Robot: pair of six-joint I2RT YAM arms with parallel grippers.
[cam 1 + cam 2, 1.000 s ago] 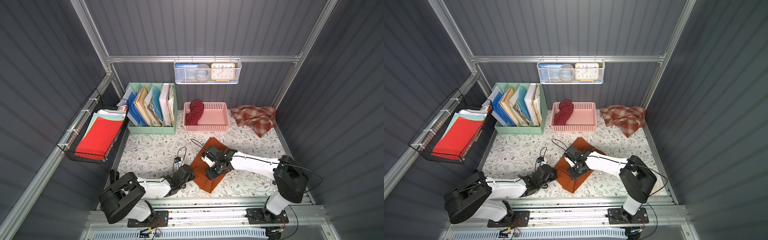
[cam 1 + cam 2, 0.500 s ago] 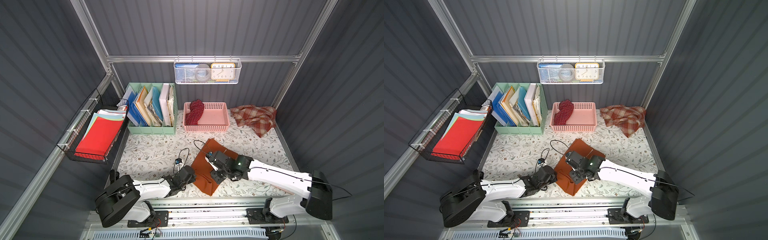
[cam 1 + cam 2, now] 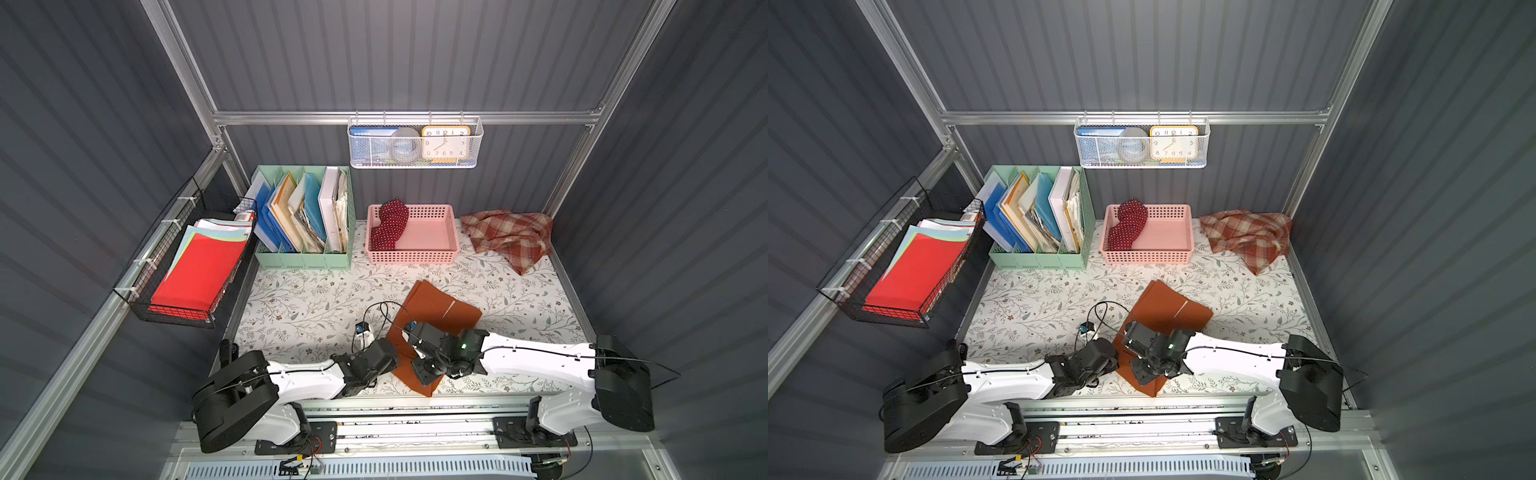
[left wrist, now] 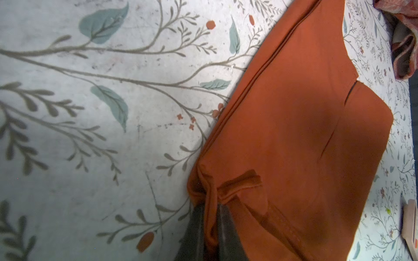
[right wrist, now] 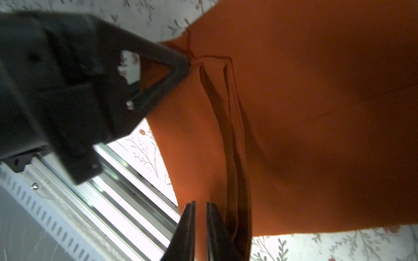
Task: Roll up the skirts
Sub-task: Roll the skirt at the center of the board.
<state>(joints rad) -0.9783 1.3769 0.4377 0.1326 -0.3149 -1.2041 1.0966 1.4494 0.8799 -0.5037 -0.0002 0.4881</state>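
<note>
Rust-orange skirt (image 3: 436,305): folded, on table (image 3: 307,299), front centre.
Left gripper (image 4: 209,203): clenched on skirt's bunched edge.
Right gripper (image 5: 200,206): jaws nearly together at skirt's near edge; cannot tell if grasping.
Polka-dot skirt (image 3: 388,226): in pink basket (image 3: 415,258).
Plaid skirt (image 3: 507,237): crumpled, rear right corner.

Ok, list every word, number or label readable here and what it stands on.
"10 11 12 1 2", "9", "3", "8 7 6 5 4": dial of the yellow-rimmed square clock in the white mesh wall basket.
White lettering on the blue box beside it: too small to read.
Label on the small packet in the black wire basket: blurred.
</note>
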